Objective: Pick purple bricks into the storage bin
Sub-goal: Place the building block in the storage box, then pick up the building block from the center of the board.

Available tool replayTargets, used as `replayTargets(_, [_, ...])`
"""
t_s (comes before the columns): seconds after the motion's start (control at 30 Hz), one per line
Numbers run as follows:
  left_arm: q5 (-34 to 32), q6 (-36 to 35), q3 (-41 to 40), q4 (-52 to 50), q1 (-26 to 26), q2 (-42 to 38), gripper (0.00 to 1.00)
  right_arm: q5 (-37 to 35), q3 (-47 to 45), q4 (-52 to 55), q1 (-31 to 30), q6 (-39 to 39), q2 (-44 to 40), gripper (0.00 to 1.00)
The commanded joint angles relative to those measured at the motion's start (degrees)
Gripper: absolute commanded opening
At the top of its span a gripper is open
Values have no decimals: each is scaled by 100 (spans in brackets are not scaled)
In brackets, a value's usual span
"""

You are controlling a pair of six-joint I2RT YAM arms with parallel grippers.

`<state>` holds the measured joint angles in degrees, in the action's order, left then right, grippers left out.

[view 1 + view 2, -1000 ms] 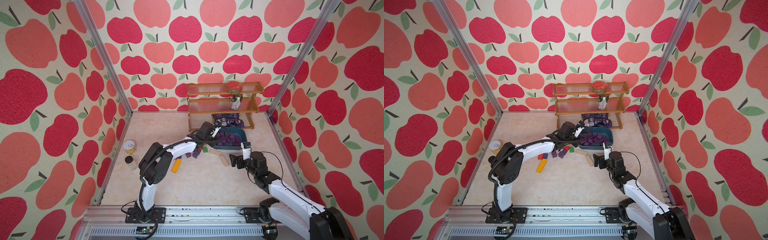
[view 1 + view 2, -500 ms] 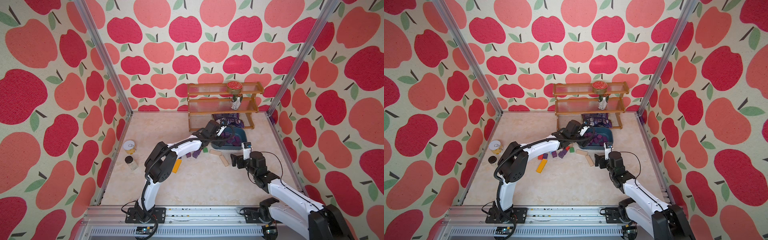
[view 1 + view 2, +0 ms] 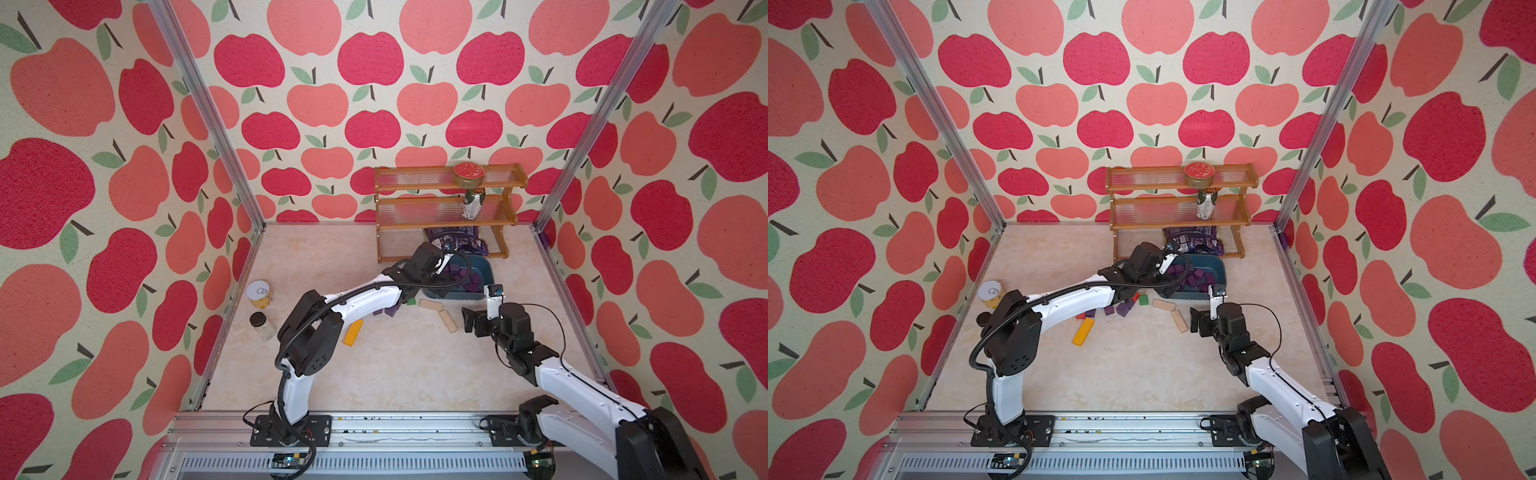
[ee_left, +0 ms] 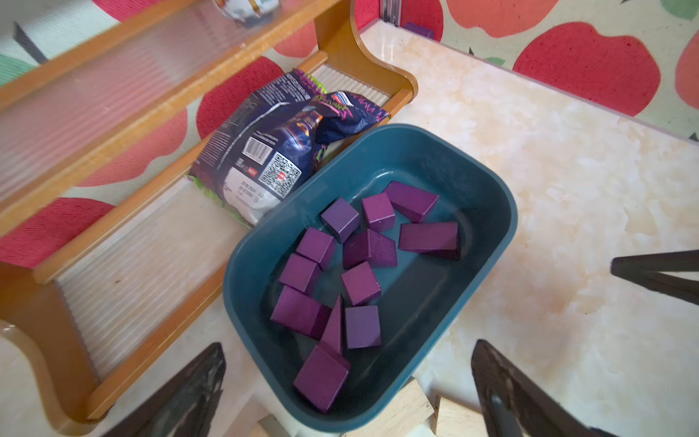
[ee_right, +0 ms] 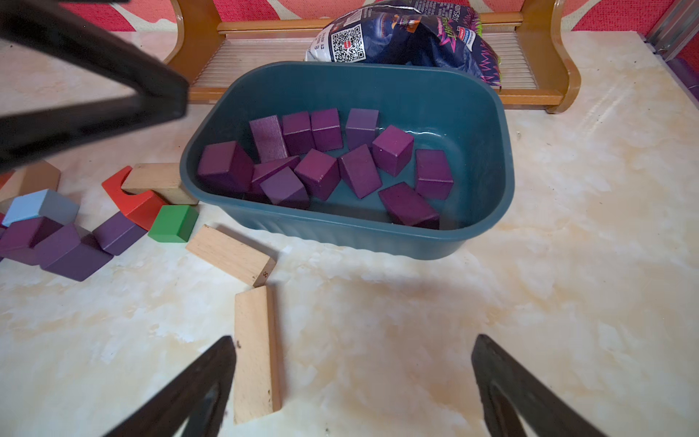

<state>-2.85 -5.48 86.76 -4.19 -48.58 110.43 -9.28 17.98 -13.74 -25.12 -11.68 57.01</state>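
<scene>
1. A second ago the left pincer [image 4: 348,346] was pinched shut at the near-left corner of the storage bin [image 4: 454,166]. Now it hangs over the bin with its jaws spread wide and nothing between them.
2. My reading is that it has just let a brick go. About a dozen purple bricks [image 4: 361,283] lie loose on the bin's floor, cubes, short cuboids and a wedge or two.
3. The job is not finished. At least three more purple ones [image 5: 72,249] sit on the table [image 5: 529,302] beside the bin, close to a red arch [image 5: 132,204] and a green cube [image 5: 174,223]. The arm may hide others.
4. The right pincer [image 5: 352,340] has barely shifted. It is open and empty, low over the table in front of the bin, with a tan plank [image 5: 257,352] just beside one finger.
5. Writing:
   - The crumpled dark snack bag [image 4: 264,151] on the wooden rack's [image 4: 340,38] lowest tier shows a QR code and a barcode, but its brand lettering is too blurred to read.
   - Another tan plank [image 5: 230,253] has a small stamp on its end that looks like an 8.
   - Nothing on the red-lidded tin [image 3: 468,173] on the rack's top tier is legible.
</scene>
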Motion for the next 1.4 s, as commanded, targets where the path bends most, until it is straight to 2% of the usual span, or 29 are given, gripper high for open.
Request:
replayTargets(0.0, [-356,82,-457,-12,-93,-639,99,-132,-42,25,-15,-272,-46,99])
replayTargets(0.13, [-499,271,-1583,293,-209,-1570,99,811,-212,-271,21,-507,-433,99])
replayTargets(0.2, [-660,356,-2310,583,-255,-2085,99,920,-245,-342,10,-534,-515,99])
replayTargets(0.4, [-1165,210,-4292,1208,-257,-3418,99,1525,467,57,-252,-350,252,99])
replayTargets(0.5, [-1180,167,-5008,1420,-129,-3960,99,1404,986,241,-634,-376,687,99])
replayTargets(0.7, [-247,468,-5978,1702,838,-4771,99,910,2108,599,-1163,-611,1455,99])
replayTargets(0.8, [-227,436,-6311,1906,1122,-5210,99,726,2733,888,-1363,-875,1997,99])
replayTargets(0.93, [-330,459,-6430,1683,1251,-5642,99,617,3401,1029,-1684,-1065,2607,99])
replayTargets(1.1, [-435,621,-6767,1801,1354,-6173,99,167,4489,2102,-1982,-720,3362,96])
replayTargets(1.2, [-471,728,-6874,1844,1462,-6314,99,86,4738,2487,-2040,-657,3628,92])
replayTargets(1.27, [-631,855,-6874,1804,1542,-6274,99,180,4763,2513,-2040,-684,3771,90])
replayTargets(1.37, [-711,942,-6859,1716,1678,-6101,99,774,4733,2240,-2040,-570,4011,84])
